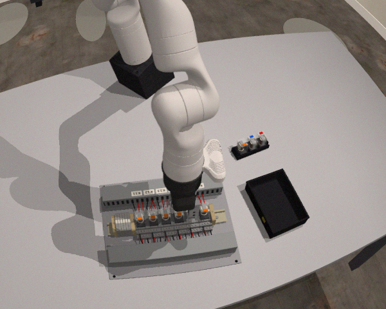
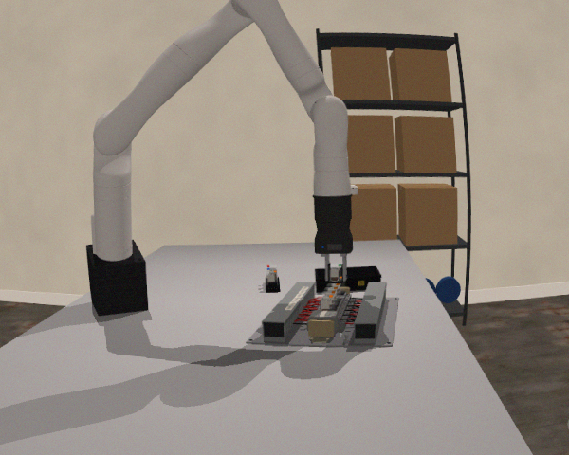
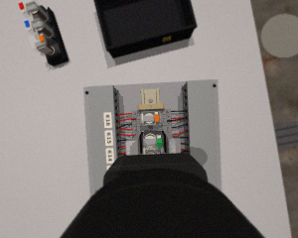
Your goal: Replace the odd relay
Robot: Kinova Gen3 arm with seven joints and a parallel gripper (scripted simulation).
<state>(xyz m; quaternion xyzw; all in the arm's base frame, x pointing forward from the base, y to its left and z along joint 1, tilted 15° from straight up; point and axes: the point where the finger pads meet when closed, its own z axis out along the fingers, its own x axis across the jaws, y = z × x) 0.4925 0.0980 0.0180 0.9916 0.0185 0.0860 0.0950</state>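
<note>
The gripper (image 2: 333, 268) pinches the green-button relay (image 3: 153, 142), lifted above its socket in the row, because it must go to the tray (image 1: 298, 212) beside.

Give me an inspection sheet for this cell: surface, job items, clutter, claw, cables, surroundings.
Surface: grey table, carrying the panel, spare holder and tray.
Job's things: green-button relay lifted above the row in the exterior view; orange-button relays seated, one socket gap; spares with orange, blue and red buttons in their holder; black tray holds nothing.
Clutter: nothing seen.
Claw: claw shut on the green-button relay.
Cables: red wires on the panel.
Surroundings: shelf rack with cardboard boxes; blue object at its foot.
</note>
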